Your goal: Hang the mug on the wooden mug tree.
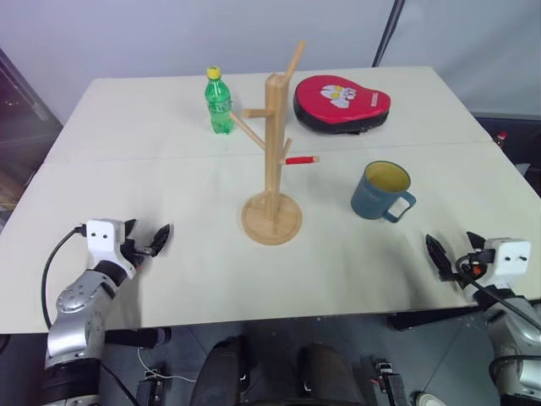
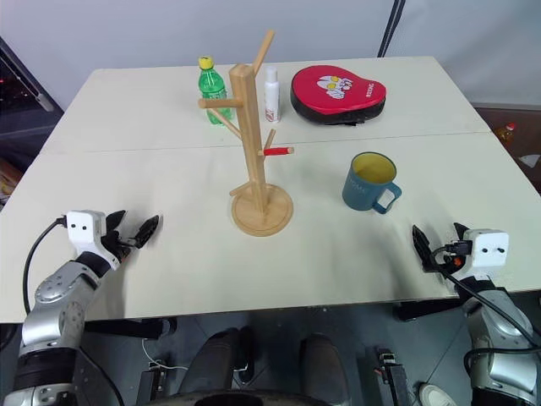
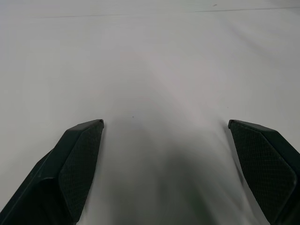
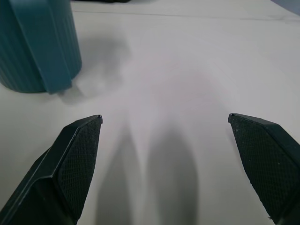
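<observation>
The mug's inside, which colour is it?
Pale yellow; the mug is blue-grey outside. The right eye view shows it best.

A lab test setup (loose cables (image 1: 150, 370) under a plain table (image 1: 169, 279)).

A: Even, bright light is falling from above; the table (image 1: 169, 254) is showing no glare.

B: Soft shadows are lying under the mug (image 4: 37, 42) and the fingers (image 4: 70, 164), and the near wrist views are looking slightly soft.
</observation>
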